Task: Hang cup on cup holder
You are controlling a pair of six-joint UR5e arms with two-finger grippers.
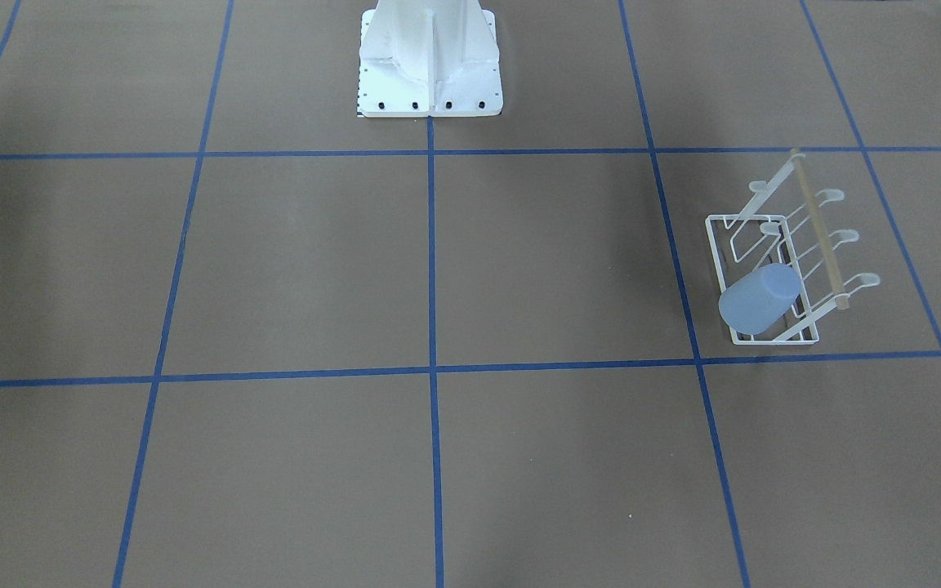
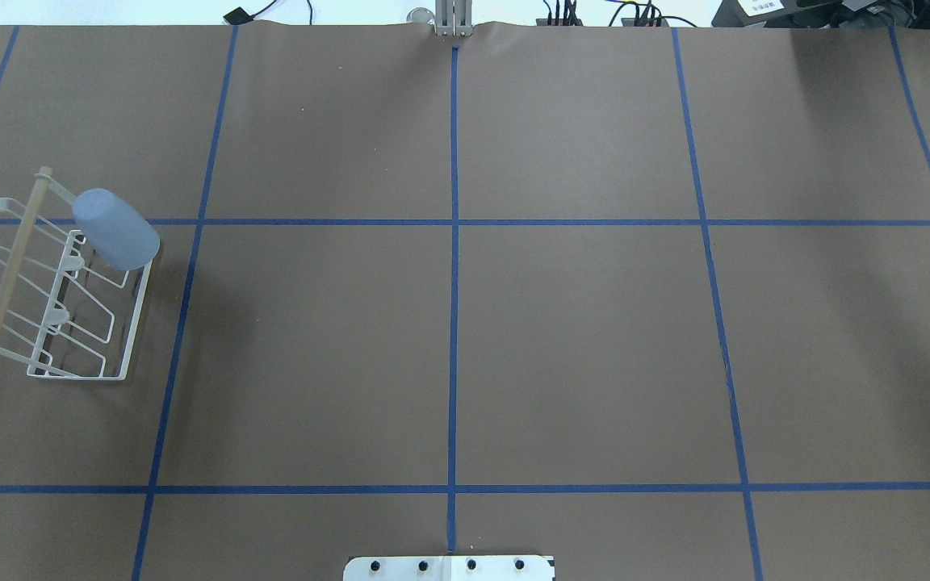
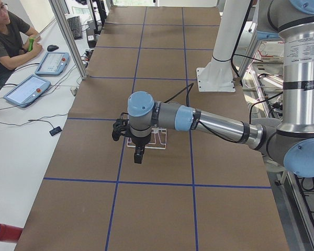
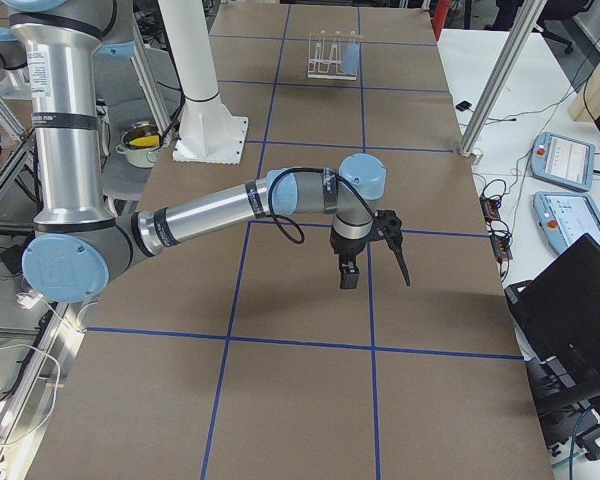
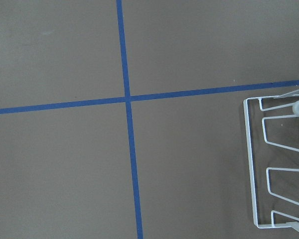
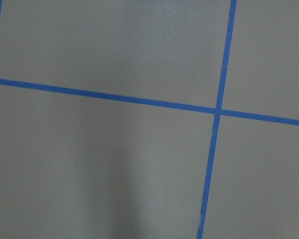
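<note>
Though both arms hang low over the desk (image 2: 578,347), I cannot tell from where I stand whether the fingers of the left gripper (image 3: 138,154) or of the right gripper (image 4: 349,270) are spread or closed. The cup (image 2: 115,228) sits mouth-down and tilted on the cup holder (image 2: 14,258), at the rack's end farthest from the robot's base, on the robot's left side of the desk. The left gripper hovers near the rack, apart from the cup. The right gripper hangs well apart from both, over the blue tape lines (image 6: 139,101).
</note>
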